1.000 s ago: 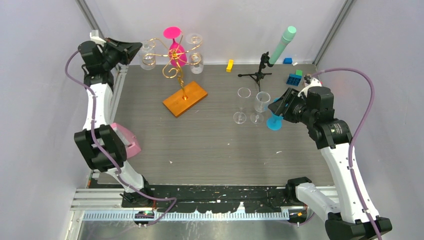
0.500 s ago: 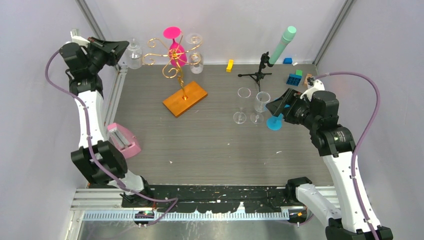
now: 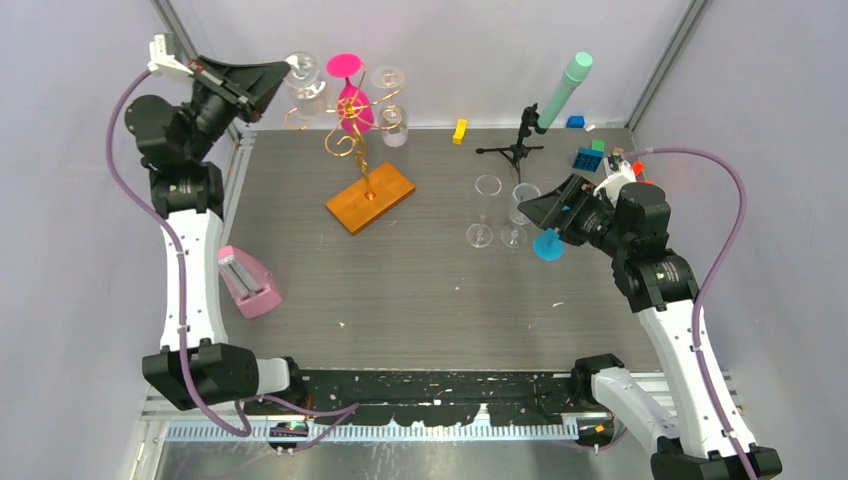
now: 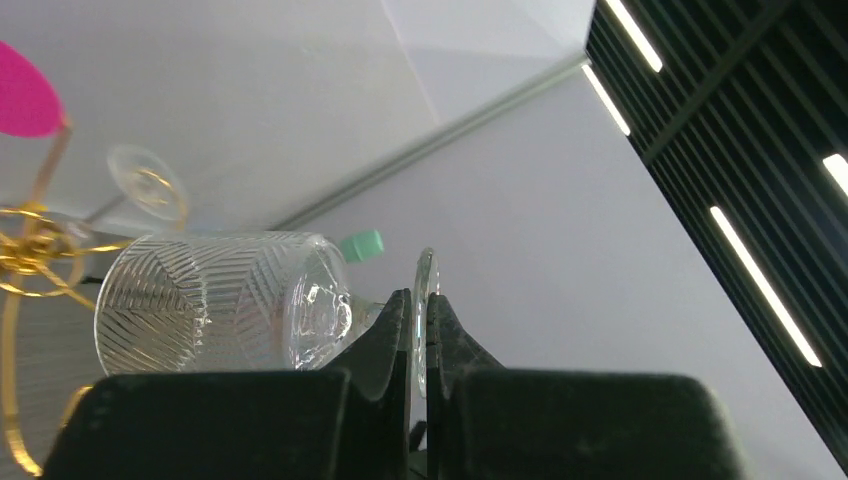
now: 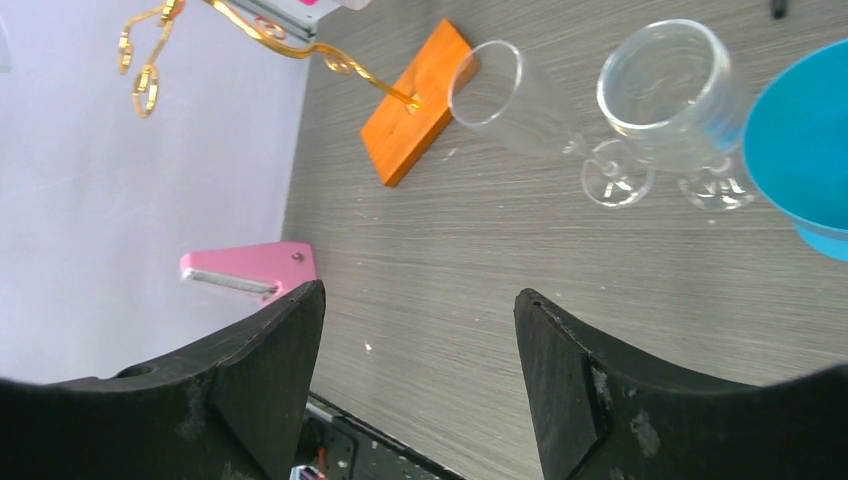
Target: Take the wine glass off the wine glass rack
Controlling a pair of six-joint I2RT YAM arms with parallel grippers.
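Observation:
My left gripper [image 3: 283,70] is raised at the back left and shut on a clear patterned wine glass [image 3: 304,76]. In the left wrist view the left gripper [image 4: 420,302] pinches the glass's thin foot [image 4: 427,285], and the bowl [image 4: 220,315] lies sideways to the left. The glass hangs just above the left curls of the wine glass rack [image 3: 345,120], a gold wire tree on an orange base [image 3: 370,197]. A pink glass [image 3: 352,105] and a clear one [image 3: 392,118] still hang on the rack. My right gripper [image 3: 535,208] is open and empty [image 5: 418,295].
Two clear glasses [image 3: 482,212] [image 3: 520,208] and a blue glass [image 3: 547,245] stand in front of the right gripper. Behind them are a black tripod [image 3: 515,150] holding a teal tube [image 3: 563,90], a yellow block [image 3: 459,131] and blue and green blocks [image 3: 590,156]. A pink object [image 3: 248,283] lies at the left edge.
The left gripper drew the clear glass leftward off the rack's arm, then lifted it higher and back toward the rack. The right gripper opened wide and rose slightly from the blue glass.

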